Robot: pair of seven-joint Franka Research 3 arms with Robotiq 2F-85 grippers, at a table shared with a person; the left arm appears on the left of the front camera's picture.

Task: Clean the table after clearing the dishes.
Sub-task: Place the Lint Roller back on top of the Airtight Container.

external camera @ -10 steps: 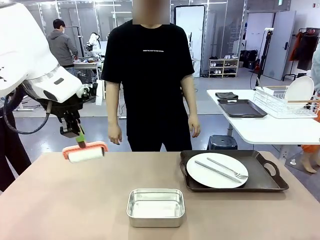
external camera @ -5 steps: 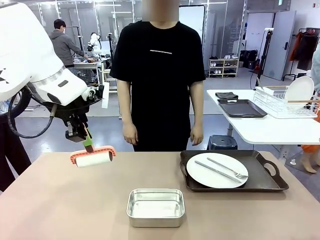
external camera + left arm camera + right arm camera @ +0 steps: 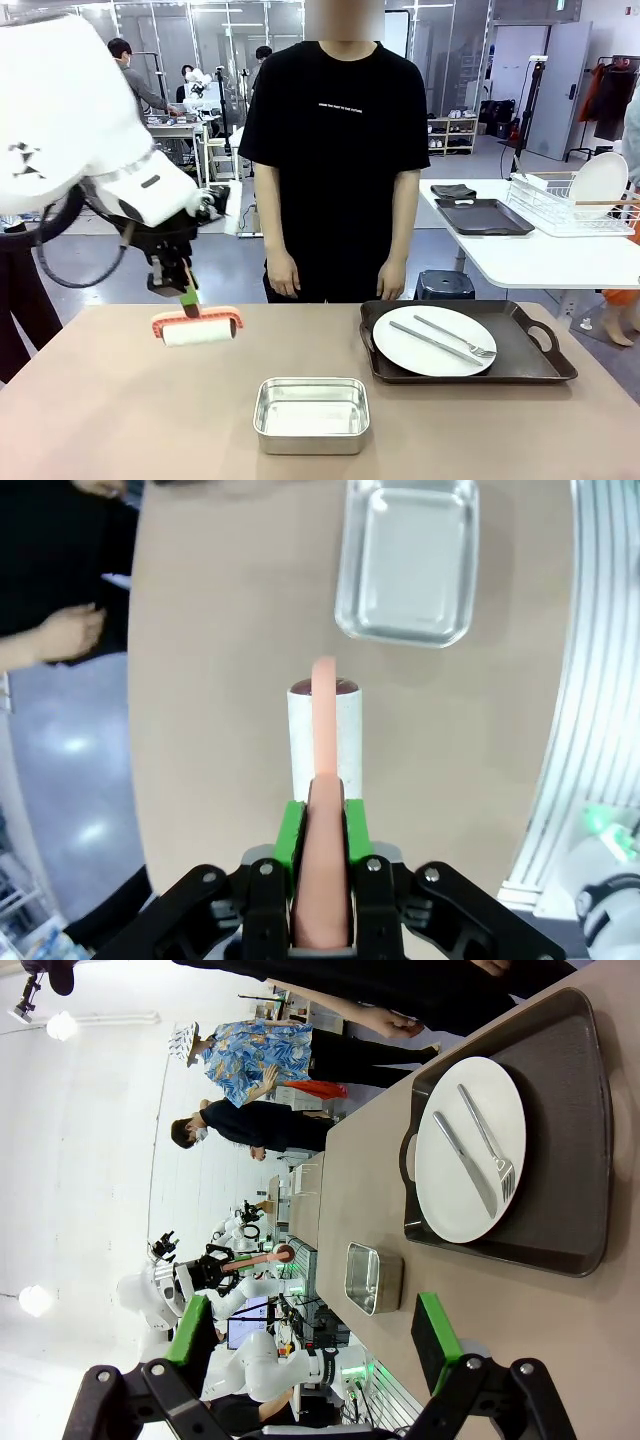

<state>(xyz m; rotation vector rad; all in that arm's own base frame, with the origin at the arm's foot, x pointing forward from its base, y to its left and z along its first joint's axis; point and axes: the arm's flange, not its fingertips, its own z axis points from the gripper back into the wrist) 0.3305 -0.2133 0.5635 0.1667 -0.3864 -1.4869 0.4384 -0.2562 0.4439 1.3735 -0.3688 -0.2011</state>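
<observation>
Over the far left part of the table (image 3: pixel 110 420), the left gripper (image 3: pixel 323 830) is pinched tight on the salmon handle (image 3: pixel 322 900) of a lint roller (image 3: pixel 200 331), green pads flat against both sides. From the grip the handle runs out to the white roll (image 3: pixel 325 735), which hangs crosswise over the far part of the table, well clear of the top.

To roll well, I would bring the roll down level, so both ends bear evenly, and pull straight, overlapping strokes from the far edge toward the near one, pressing lightly enough that the handle does not twist in the pads.

Beyond the roller, a steel pan (image 3: pixel 311 413) sits mid-table by the near edge, and a dark tray (image 3: pixel 540 368) with a white plate (image 3: pixel 420 352) and cutlery (image 3: pixel 455 338) occupies the right side, so clearing looks unfinished. Strokes should stop short of both; the ground under them probably has to wait.

At the far edge the person's hands (image 3: pixel 283 274) hang by their sides, near the roller's line, so keep strokes inside that edge.

Near the right corner the right gripper (image 3: pixel 312 1335) hovers spread wide, holding nothing.
</observation>
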